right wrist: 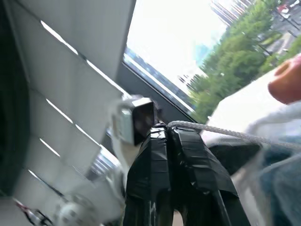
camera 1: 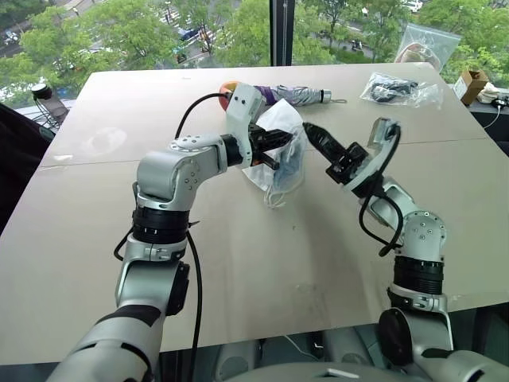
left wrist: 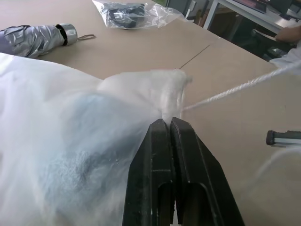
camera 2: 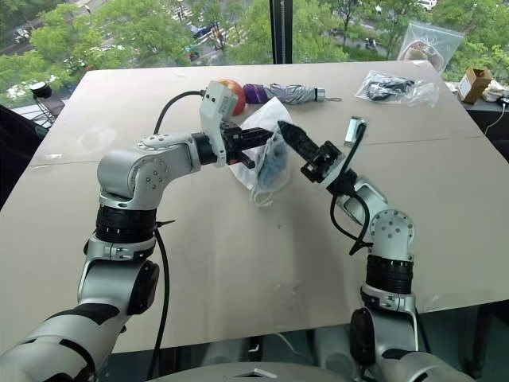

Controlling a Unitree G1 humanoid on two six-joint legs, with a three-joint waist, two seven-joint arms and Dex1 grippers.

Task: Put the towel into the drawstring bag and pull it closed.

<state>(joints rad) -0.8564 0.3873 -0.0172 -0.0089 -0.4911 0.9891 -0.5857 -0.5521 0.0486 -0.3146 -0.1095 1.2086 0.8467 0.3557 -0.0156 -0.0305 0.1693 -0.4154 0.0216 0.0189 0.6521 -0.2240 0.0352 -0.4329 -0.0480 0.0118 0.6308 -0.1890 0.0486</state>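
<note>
1. Black fingers of the left gripper point(left wrist: 170, 123) are pressed together on the gathered mouth of the drawstring bag point(camera 1: 280, 131), holding the bag up above the surface point(camera 1: 262, 263).
2. Right gripper point(right wrist: 164, 128) is clamped shut on a white cord point(left wrist: 235, 92) that runs taut to the bag's mouth; this gripper sits just right of the bag, angled upward.
3. Towel point(left wrist: 89, 141) is inside the bag, showing as a blue-grey mass through the thin white fabric.
4. Behind the bag: a folded umbrella point(camera 1: 298, 95) lies on the surface, with a reddish round object point(camera 2: 232, 86) beside its end.
5. Farther right: a clear plastic bag of dark items point(camera 1: 398, 89).
</note>
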